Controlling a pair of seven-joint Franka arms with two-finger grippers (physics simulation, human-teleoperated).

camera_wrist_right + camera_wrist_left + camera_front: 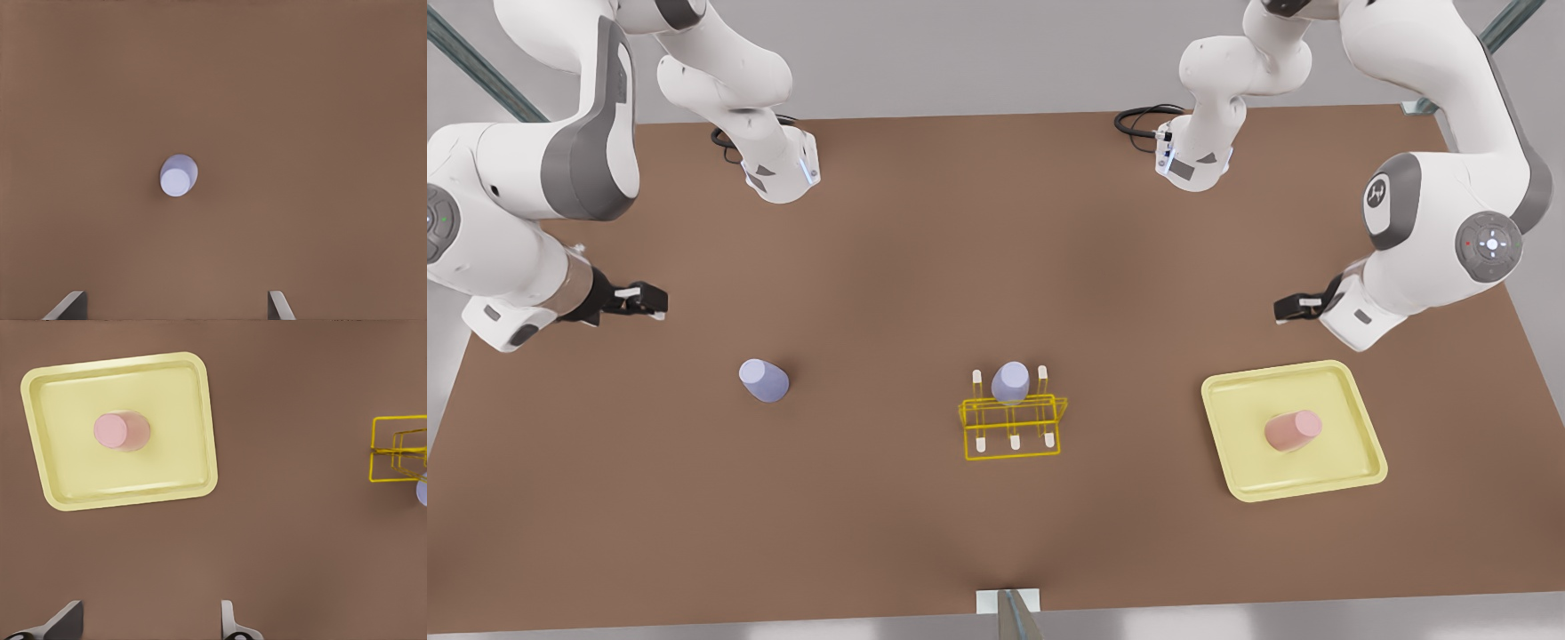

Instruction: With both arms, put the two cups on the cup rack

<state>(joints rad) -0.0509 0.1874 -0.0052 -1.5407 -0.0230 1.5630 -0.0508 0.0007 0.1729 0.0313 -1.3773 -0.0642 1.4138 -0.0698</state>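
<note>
A pale pink cup (1292,430) (121,431) stands on a flat pale-yellow tray (1357,404) (197,463) at the front view's right. My left gripper (1282,308) (150,613) hovers open behind the tray, apart from it. A lavender cup (764,380) (179,176) stands on the bare table at the front view's left. My right gripper (656,302) (177,300) hangs open behind and to the left of it. The yellow wire cup rack (1014,427) (399,450) sits mid-table, with another lavender cup (1010,382) (423,490) on a back peg.
The brown table (996,249) spans the scene, with its front edge near the rack side and a small bracket (1009,604) at that edge. Both arm bases (783,173) (1192,164) stand at the back, with black cables beside them.
</note>
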